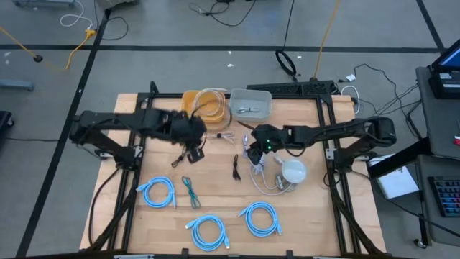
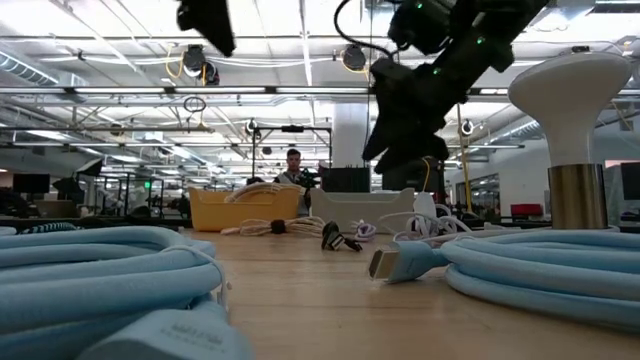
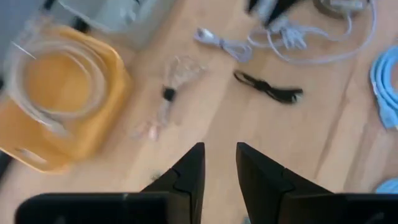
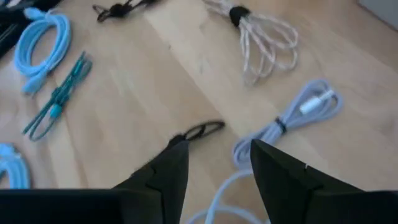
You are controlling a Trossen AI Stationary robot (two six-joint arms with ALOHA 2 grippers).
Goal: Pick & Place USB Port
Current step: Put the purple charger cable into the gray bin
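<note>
Wooden table (image 1: 302, 208), from above: the left gripper (image 1: 195, 149) is hanging near the yellow bin (image 1: 192, 100) at the back edge. The right gripper (image 1: 252, 150) is hanging mid-table. From the right wrist, its fingers (image 4: 168, 168) are standing apart, holding nothing, above a white USB cable (image 4: 292, 118). From the left wrist, the fingers (image 3: 189, 171) are sitting a little apart, empty.

Bare wood between black cable (image 1: 236, 167) and green cable (image 1: 190, 191).

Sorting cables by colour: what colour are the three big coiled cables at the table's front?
Light blue coiled cables, clearest in the high view.
</note>
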